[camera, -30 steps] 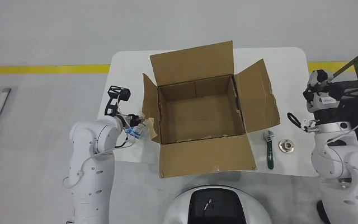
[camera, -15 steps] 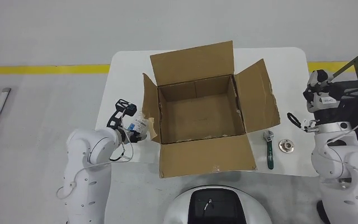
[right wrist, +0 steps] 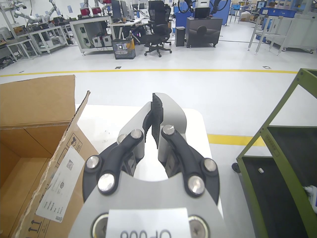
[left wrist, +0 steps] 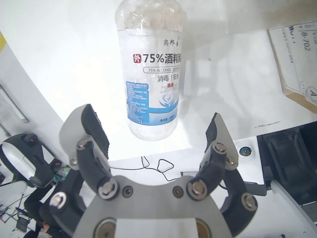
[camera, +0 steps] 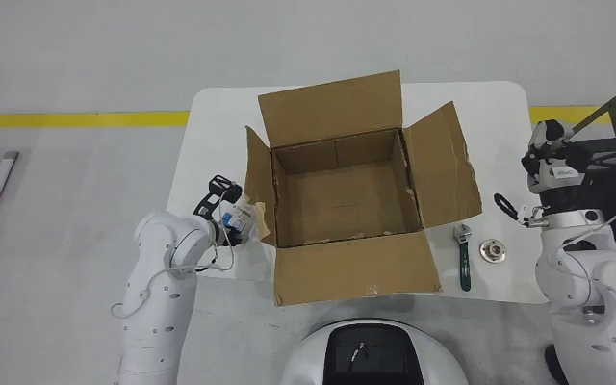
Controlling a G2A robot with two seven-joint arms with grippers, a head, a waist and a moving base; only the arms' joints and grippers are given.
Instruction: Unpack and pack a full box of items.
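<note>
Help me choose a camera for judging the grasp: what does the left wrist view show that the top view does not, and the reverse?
Left wrist view: the left gripper has open fingers either side of the base of the bottle, not touching it; the label faces up. Top view: the cardboard box is empty inside; a wrench and a round metal part lie across the box from the bottle. Both: the bottle lying on the white table beside the box.

Bright, even light casts soft shadows; wrist-view edges curve
</note>
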